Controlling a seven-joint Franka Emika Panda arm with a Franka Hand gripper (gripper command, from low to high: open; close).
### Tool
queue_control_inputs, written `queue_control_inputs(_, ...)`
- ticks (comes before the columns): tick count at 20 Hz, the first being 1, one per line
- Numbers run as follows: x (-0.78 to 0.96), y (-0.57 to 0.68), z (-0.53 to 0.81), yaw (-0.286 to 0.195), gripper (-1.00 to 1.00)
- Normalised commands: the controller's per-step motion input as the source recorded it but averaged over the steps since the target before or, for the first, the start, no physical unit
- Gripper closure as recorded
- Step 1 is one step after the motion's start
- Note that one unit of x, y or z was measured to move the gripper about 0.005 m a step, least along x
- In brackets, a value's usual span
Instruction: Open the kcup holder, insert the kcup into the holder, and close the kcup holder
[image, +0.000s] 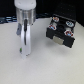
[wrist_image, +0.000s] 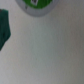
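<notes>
Centering my hand (image: 23, 50) over the kcup (wrist_image: 35, 5), at nine o'clock from the kcup holder (image: 61, 32); whether it's apart, I cannot tell.

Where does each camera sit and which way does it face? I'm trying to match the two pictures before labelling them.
Exterior view: off the arm, looking down at an angle across the white table; the arm with its gripper stands at its left, the kcup holder at its right.
Wrist view: on the wrist, facing the table closely; a green-topped kcup at the edge, no fingers clearly visible.
Shared: only the table surface for certain.
</notes>
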Motion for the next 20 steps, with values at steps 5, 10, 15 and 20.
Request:
queue_control_inputs(5,0.15,-0.33,-0.02,-0.295,-1.00)
queue_control_inputs(10,0.20,-0.12,-0.17,-0.255,-1.00)
queue_control_inputs(15,0.10,-0.01,-0.17,-0.132,-1.00)
queue_control_inputs(20,0.00,0.00,0.06,-0.003,1.00)
